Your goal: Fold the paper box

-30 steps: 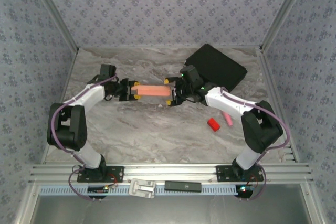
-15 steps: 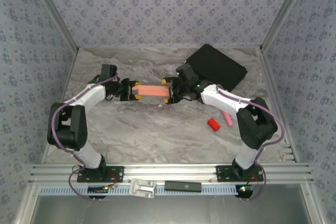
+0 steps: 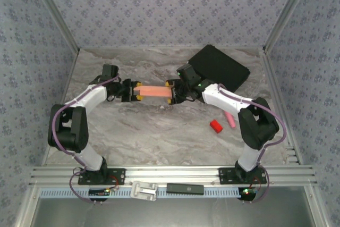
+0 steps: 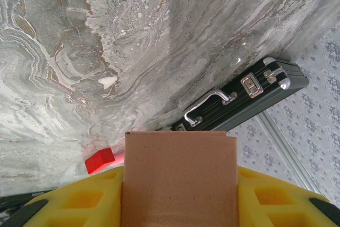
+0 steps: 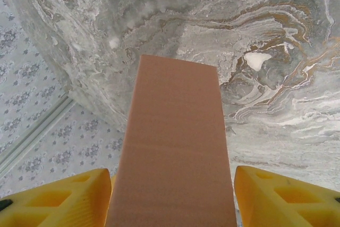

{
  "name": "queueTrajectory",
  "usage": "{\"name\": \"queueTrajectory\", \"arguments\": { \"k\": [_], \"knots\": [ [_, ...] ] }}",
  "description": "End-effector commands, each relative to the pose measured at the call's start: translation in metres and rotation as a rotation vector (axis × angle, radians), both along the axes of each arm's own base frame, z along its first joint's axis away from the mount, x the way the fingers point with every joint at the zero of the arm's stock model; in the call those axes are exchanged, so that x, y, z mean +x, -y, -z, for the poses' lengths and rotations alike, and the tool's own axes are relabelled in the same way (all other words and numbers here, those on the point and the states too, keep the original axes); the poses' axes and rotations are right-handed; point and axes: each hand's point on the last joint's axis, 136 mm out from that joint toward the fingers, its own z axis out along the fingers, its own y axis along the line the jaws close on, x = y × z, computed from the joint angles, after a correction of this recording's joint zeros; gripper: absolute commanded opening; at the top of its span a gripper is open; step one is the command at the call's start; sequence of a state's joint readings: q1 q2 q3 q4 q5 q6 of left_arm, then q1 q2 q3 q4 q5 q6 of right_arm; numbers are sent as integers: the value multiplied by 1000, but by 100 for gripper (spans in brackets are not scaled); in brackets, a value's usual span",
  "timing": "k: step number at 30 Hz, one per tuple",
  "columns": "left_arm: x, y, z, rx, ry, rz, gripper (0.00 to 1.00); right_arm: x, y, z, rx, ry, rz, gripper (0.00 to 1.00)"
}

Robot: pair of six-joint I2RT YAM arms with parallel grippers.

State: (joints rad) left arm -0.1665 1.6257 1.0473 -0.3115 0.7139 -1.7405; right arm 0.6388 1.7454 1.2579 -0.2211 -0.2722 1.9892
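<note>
The paper box (image 3: 154, 91) is a long salmon-orange cardboard piece held level above the marble table, between the two grippers. My left gripper (image 3: 134, 91) is shut on its left end. In the left wrist view both yellow pads (image 4: 101, 195) press the sides of the box (image 4: 180, 179). My right gripper (image 3: 171, 92) straddles the right end. In the right wrist view the box (image 5: 172, 152) runs between the yellow fingers (image 5: 281, 198), with a visible gap on the right side, so this gripper (image 5: 172, 206) is open.
A black case (image 3: 219, 68) lies at the back right, just behind the right arm; its handle and latches (image 4: 249, 97) show in the left wrist view. A small red block (image 3: 215, 126) and a pink stick (image 3: 229, 120) lie at right front. Patterned walls enclose the table.
The right gripper has slid a little left over the box's right end and its jaws have narrowed. The left gripper and the box have stayed put.
</note>
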Motion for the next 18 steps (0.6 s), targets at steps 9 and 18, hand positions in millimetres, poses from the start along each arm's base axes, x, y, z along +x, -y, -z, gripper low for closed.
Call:
{"name": "queueTrajectory", "arguments": {
  "k": [9,18],
  "knots": [
    [5,7,-8,-13,11,10,1,3,-7,12,-58,-21,-2,61],
    [5,8,-10,-19,16,13,6,4,0,11,-93,-5,18,53]
  ]
}}
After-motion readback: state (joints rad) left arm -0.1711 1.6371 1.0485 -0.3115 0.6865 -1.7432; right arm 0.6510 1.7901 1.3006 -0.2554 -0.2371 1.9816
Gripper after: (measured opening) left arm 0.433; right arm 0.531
